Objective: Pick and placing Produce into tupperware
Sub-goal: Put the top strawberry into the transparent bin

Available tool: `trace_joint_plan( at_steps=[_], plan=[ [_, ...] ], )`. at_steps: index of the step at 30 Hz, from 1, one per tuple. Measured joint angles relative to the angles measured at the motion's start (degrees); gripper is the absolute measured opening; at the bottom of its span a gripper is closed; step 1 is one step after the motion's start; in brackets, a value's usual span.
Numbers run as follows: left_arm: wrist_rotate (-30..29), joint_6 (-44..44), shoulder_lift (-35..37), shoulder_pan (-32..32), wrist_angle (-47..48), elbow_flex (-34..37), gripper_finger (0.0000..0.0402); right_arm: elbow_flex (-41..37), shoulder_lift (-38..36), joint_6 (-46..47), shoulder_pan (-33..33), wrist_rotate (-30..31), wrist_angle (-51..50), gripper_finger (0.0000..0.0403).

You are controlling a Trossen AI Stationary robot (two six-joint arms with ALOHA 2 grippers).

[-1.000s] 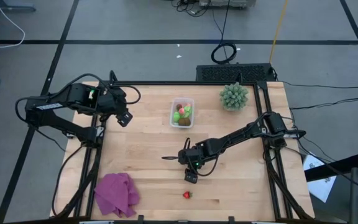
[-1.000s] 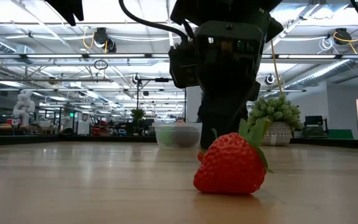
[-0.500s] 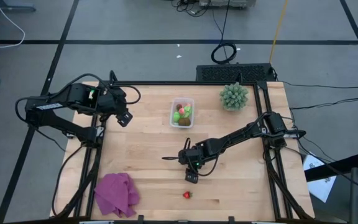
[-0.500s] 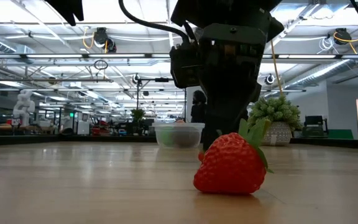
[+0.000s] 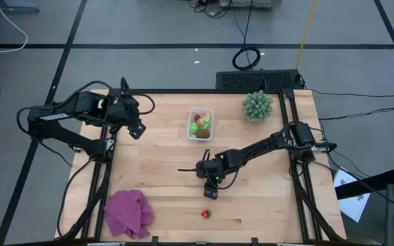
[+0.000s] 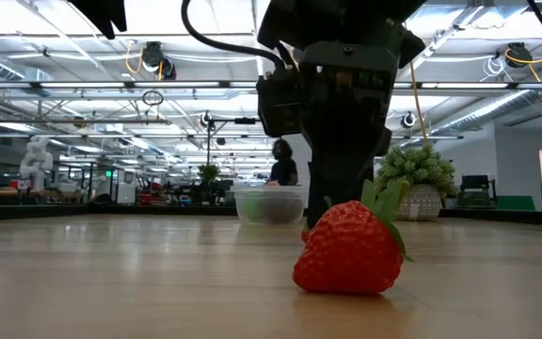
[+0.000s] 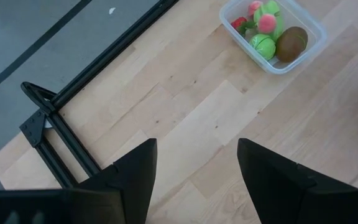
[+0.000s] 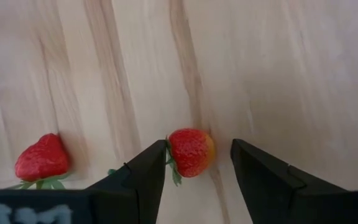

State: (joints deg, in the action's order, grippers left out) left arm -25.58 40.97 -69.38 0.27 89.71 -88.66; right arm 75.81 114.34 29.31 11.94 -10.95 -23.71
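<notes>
Your right gripper [image 8: 196, 180] straddles one strawberry [image 8: 191, 152] with fingers spread, ungripped, while its wrist view reveals a second strawberry [image 8: 42, 158]; left gripper [image 7: 196, 168] open, empty.

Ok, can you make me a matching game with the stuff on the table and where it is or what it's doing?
1 purple cloth
2 spiky plant
3 tupperware
4 right claw

A open around a strawberry
B table corner on the right arm side
C holds green, pink and brown pieces
D table corner on the left arm side

Pairs: 1-D, 2-B, 3-C, 4-A
</notes>
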Motion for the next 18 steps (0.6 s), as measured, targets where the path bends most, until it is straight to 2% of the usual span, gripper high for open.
trace_joint_plan(
  at_steps=[13,18],
  plan=[
    [0.0,-0.11,0.0,0.0,0.0,0.0,0.0228,0.0,0.0,-1.52,-1.35,0.06,-2.03,0.0178],
    [0.0,-0.09,0.0,0.0,0.0,0.0,0.0228,0.0,0.0,-2.14,-2.2,0.01,-2.34,0.0165]
  ],
)
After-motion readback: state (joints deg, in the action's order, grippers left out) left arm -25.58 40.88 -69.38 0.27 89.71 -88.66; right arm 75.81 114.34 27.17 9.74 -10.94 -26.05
